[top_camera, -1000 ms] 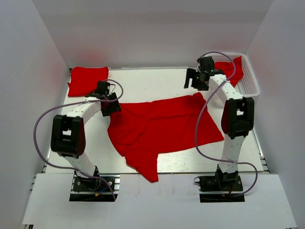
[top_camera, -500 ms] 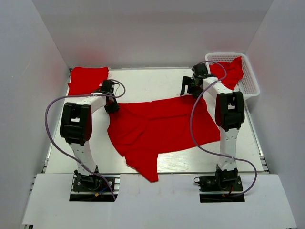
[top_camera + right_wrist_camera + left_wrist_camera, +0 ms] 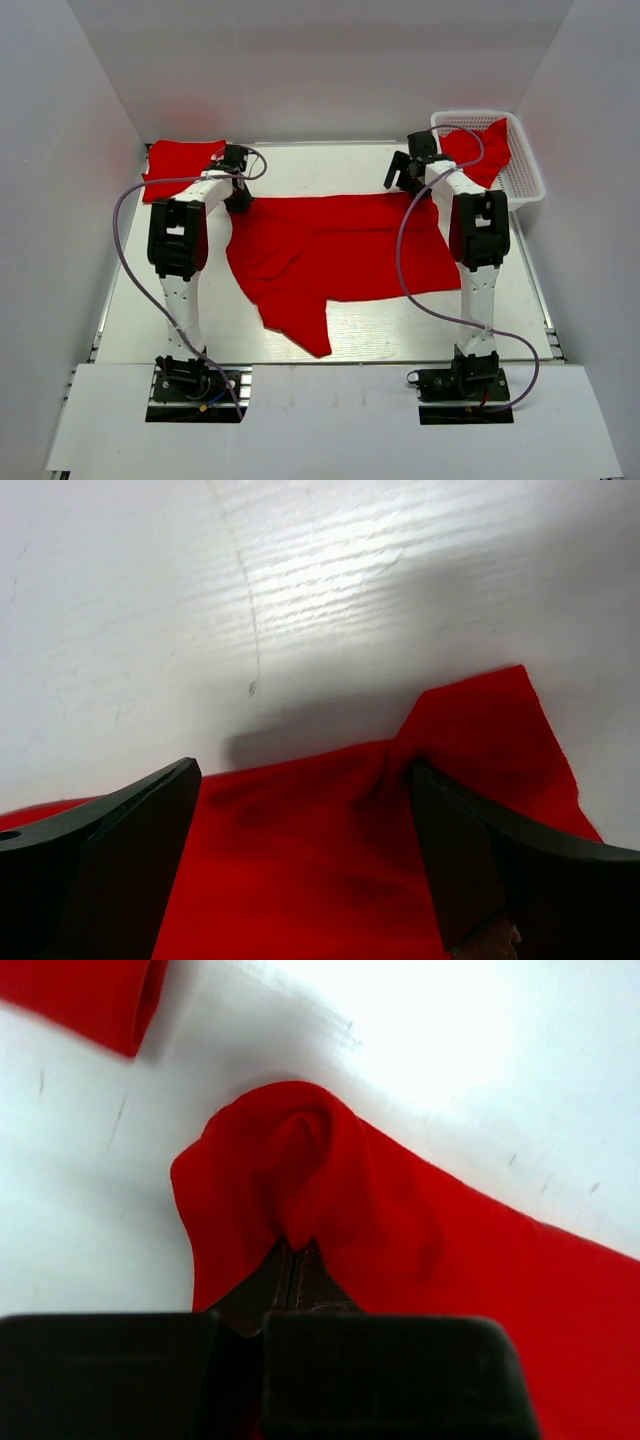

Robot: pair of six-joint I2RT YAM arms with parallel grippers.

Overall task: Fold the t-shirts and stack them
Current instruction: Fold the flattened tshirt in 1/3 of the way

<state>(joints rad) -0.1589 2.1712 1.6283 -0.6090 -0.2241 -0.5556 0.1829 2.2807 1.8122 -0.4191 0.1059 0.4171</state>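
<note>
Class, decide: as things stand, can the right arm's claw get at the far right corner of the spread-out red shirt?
Probably yes. The right claw is open and straddles that corner of the shirt, and nothing lies between its fingers and the cloth.

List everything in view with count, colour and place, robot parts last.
spread t-shirt: one, red, laid out across the middle of the table
folded t-shirt: one, red, far left corner of the table
crumpled t-shirt: one, red, in the basket
basket: one, white mesh, far right corner
table: one, white, beneath the shirts
arms: two, white and black, bases at the near edge
left end effector: one, black, shut on the spread t-shirt's far left corner
right end effector: one, black, open over the spread t-shirt's far right corner
</note>
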